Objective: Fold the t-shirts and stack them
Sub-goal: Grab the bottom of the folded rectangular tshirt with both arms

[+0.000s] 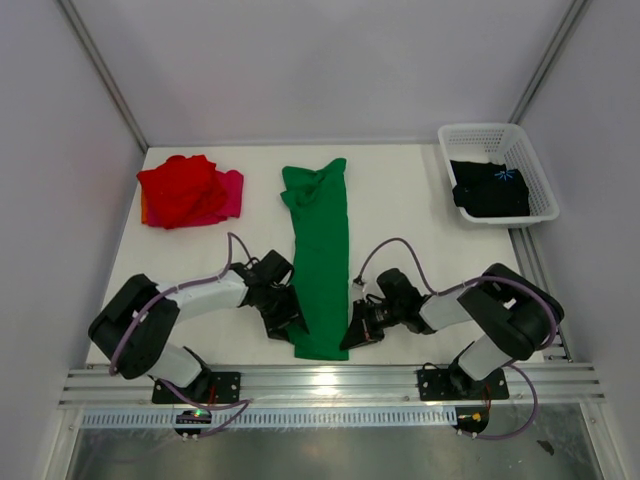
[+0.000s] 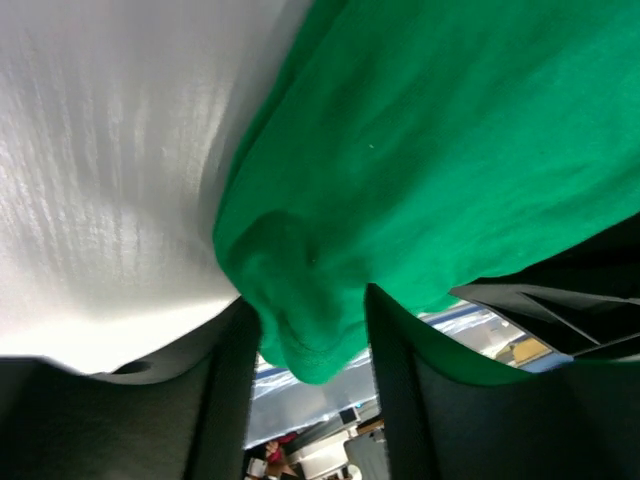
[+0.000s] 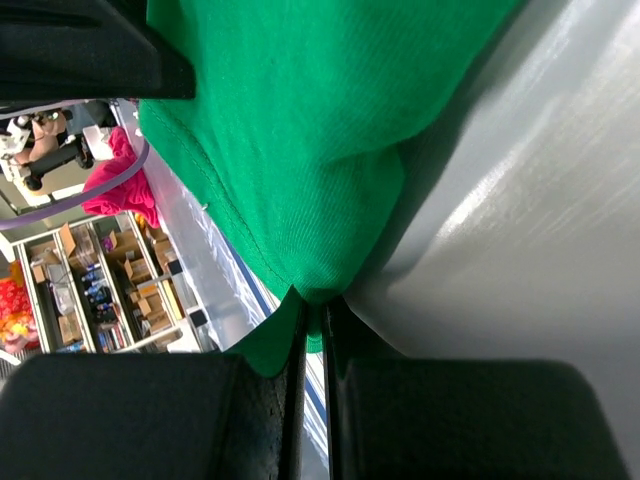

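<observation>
End effectors [image 1: 283, 322] [image 1: 357, 331] flank the green t-shirt's [image 1: 320, 262] near end, arms low.

Shirt [image 1: 320, 260] between claws, basket [image 1: 535, 175] far right

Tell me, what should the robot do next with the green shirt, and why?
Probably close the left gripper on the green shirt. Its jaws are apart with a bunch of cloth between them, while the right gripper already pinches the opposite near corner. With both corners held, the arms could lift the near end and fold it away from them.
</observation>
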`<state>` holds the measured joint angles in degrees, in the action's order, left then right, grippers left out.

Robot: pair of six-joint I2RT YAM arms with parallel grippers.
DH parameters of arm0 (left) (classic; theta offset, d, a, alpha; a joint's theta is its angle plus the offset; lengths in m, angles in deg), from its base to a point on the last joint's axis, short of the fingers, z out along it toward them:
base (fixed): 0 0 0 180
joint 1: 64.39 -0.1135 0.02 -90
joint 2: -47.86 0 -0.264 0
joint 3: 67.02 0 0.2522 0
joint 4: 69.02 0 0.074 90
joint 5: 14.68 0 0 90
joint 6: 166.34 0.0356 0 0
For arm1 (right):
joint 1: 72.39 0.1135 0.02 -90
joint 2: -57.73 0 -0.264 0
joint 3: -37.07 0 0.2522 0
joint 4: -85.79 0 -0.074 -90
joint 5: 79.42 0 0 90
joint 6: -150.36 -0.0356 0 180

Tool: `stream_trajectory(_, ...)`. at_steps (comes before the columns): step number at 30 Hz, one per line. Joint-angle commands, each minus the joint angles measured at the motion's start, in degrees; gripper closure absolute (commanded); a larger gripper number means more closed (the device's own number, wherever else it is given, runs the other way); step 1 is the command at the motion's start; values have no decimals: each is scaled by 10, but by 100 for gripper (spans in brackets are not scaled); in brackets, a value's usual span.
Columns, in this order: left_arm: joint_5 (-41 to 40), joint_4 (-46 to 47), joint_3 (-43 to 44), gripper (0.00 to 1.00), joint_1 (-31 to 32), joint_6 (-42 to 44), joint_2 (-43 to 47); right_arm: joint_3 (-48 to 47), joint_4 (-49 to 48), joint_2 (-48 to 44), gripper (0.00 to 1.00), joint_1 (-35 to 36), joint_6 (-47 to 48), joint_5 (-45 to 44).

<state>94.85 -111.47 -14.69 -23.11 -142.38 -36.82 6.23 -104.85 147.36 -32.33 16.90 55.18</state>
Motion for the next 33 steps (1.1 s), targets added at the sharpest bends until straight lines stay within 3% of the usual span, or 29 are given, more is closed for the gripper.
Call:
stream_trajectory(1,-71,15,-10,54,5,15,-29,-2,11,26,95,3,33,-39)
stream_trajectory(3,-69,15,-5,62,5,21,-33,-10,14,31,95,0,36,-39)
stream_trajectory(7,-64,14,9,86,6,32,-46,-23,23,44,95,-7,48,-36)
stream_trajectory(10,-63,8,19,95,5,40,-59,-33,36,46,95,-15,56,-34)
stream_trajectory(18,-65,-16,55,98,5,57,-97,-61,101,28,95,-56,98,-21)
stream_trajectory(25,-92,-89,145,99,5,93,-107,-125,228,-29,95,-84,158,-38)
stream_trajectory(33,-84,-112,233,99,5,131,-170,-176,284,-41,95,-96,174,-40)
